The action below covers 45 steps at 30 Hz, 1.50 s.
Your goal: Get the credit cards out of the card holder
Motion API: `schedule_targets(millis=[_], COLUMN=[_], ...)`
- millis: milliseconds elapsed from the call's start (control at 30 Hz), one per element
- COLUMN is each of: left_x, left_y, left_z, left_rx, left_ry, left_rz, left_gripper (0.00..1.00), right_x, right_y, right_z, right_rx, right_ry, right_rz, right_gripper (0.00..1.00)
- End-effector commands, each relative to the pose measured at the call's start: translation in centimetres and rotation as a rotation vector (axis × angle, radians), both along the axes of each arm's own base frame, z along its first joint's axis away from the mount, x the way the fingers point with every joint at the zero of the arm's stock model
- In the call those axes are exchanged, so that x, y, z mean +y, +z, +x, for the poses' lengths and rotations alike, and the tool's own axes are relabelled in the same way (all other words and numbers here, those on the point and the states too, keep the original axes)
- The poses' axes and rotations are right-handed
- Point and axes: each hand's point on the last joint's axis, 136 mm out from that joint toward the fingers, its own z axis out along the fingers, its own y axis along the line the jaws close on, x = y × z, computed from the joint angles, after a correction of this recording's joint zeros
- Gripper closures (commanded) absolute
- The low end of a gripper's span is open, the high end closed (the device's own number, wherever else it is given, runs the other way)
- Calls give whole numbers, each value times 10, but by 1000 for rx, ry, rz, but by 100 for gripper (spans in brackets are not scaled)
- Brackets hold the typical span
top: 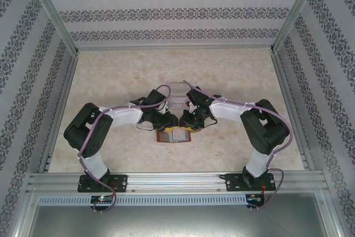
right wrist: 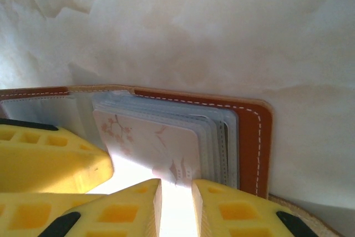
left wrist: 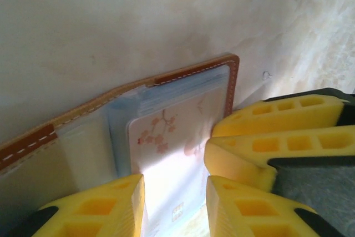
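Observation:
The brown leather card holder (top: pixel 175 136) lies open on the table between the two arms, its stitched edge (left wrist: pixel 194 70) and cover (right wrist: pixel 255 142) showing around grey-blue pockets. A whitish-pink credit card with a blossom print (left wrist: pixel 166 142) (right wrist: pixel 150 142) sticks partly out of the top pocket, towards both wrist cameras. My left gripper (left wrist: pixel 176 178) (top: pixel 168 123) is open, its yellow fingers astride the card. My right gripper (right wrist: pixel 176 184) (top: pixel 186 121) stands over the card's corner with a narrow gap. Its fingers (left wrist: pixel 266 154) touch the card's right edge. Other cards are hidden in the pockets.
A clear plastic box (top: pixel 177 94) stands just behind the grippers. Patterned walls and metal rails close in the beige table (top: pixel 111 76) on three sides. The two grippers crowd close together over the wallet.

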Motion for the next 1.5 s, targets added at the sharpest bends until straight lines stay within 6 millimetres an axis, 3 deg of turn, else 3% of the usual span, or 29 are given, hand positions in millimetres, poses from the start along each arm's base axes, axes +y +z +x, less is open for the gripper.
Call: schedule_targets(millis=[0,367,767,967,1167,1467], left_x=[4,24,4,13,21,15], left_y=[-6,-8,19,8,3,-4], left_z=[0,-3,8,5,1,0], left_rx=[19,9,-42,-20,-12,6], left_ry=[-1,-33,-1,7,-11,-24], left_rz=[21,163,22,78,132,109], left_gripper=[65,65,68,80,85,80], right_x=[-11,-15,-12,-15,-17,-16], right_y=[-18,-20,0,7,7,8], right_z=[-13,-16,-11,-10,-11,-11], right_rx=[46,56,8,-9,-8,-7], right_ry=[10,11,3,-7,-9,-7], right_rz=[-68,-90,-56,-52,-53,-52], right_gripper=[75,66,65,65,65,65])
